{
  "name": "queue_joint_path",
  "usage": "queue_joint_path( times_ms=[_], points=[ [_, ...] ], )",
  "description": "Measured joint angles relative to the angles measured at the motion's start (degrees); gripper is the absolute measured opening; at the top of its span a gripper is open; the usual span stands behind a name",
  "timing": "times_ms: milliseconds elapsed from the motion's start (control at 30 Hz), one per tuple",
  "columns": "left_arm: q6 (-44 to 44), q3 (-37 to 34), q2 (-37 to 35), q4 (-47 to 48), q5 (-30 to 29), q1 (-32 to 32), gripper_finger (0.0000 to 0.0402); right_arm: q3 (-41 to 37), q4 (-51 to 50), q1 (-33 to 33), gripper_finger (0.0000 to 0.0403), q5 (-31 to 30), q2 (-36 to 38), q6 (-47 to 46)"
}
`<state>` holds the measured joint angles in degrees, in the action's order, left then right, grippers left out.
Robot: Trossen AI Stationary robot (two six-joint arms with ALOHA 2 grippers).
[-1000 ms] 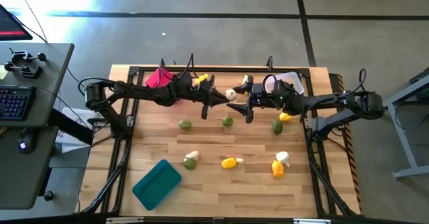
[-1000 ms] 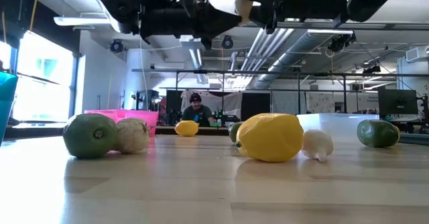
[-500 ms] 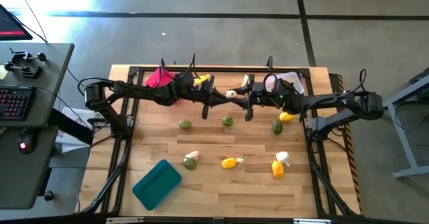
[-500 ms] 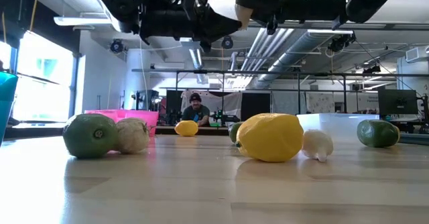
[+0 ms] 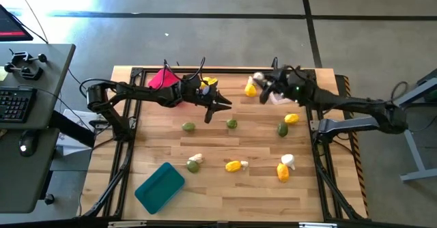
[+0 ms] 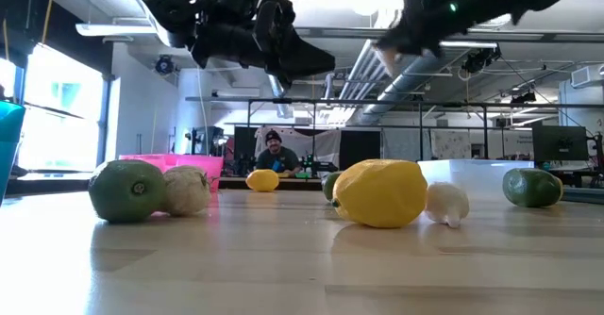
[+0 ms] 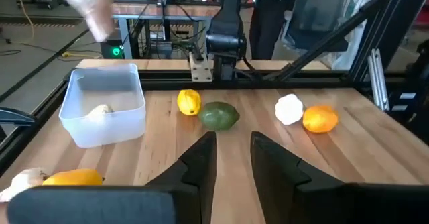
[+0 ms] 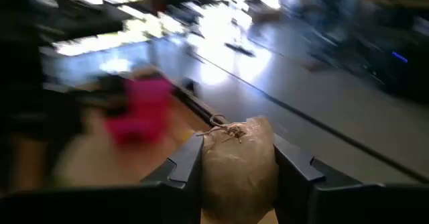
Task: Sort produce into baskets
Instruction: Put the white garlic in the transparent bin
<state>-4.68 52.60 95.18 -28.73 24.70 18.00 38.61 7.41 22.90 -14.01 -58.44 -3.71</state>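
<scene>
Keyboard [image 5: 15,104] on side desk [image 5: 41,64]

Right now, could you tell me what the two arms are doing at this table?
They are sorting toy produce into baskets. The right gripper holds a garlic bulb above the far side of the table, near the whitish basket, which already holds one bulb. The left gripper hangs empty over the table's middle, fingers apart. Lemons, limes and bulbs lie loose on the table.

Glare: blown-out white patch on the grey concrete floor [image 5: 75,3], upper left from above.
Backlight: bright window, low view, far side.
Blur: right wrist view smeared throughout; pale brownish garlic-like bulb [image 8: 238,160] soft.
Sharpness: left wrist view crisp, light wooden slatted table [image 7: 268,127] evenly lit.
</scene>
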Motion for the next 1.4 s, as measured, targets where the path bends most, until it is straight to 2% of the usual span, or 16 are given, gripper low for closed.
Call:
queue_joint_path(
  times_ms=[100, 300, 600, 833, 1000, 1400],
  points=[
    [-1.48, 0.00, 0.00, 0.31, 0.01, 0.00, 0.0079, 0.00, -11.01, 5.67, 0.0108, -3.55, 1.44, -4.71],
    [-1.58, 0.00, 0.00, 0.48, 0.01, 0.00, 0.0078, -0.02, -23.95, 17.08, 0.0107, -3.95, -1.87, -12.81],
    [-1.58, -0.01, 0.00, 0.93, 0.01, 0.00, 0.0078, -0.02, -27.52, 28.44, 0.0107, -4.24, -13.75, -17.04],
    [-1.58, 0.00, 0.00, 0.90, 0.01, 0.00, 0.0078, -0.02, -27.44, 30.79, 0.0107, -5.68, -21.34, -18.23],
    [-1.58, 0.00, 0.00, 0.87, -0.01, 0.00, 0.0078, 0.70, -27.75, 30.09, 0.0112, -8.04, -22.83, -18.43],
    [-1.56, 0.00, -0.09, 1.73, -0.36, 0.00, 0.0078, 0.70, -28.37, 30.05, 0.0209, -8.01, -22.86, -17.68]
  ],
)
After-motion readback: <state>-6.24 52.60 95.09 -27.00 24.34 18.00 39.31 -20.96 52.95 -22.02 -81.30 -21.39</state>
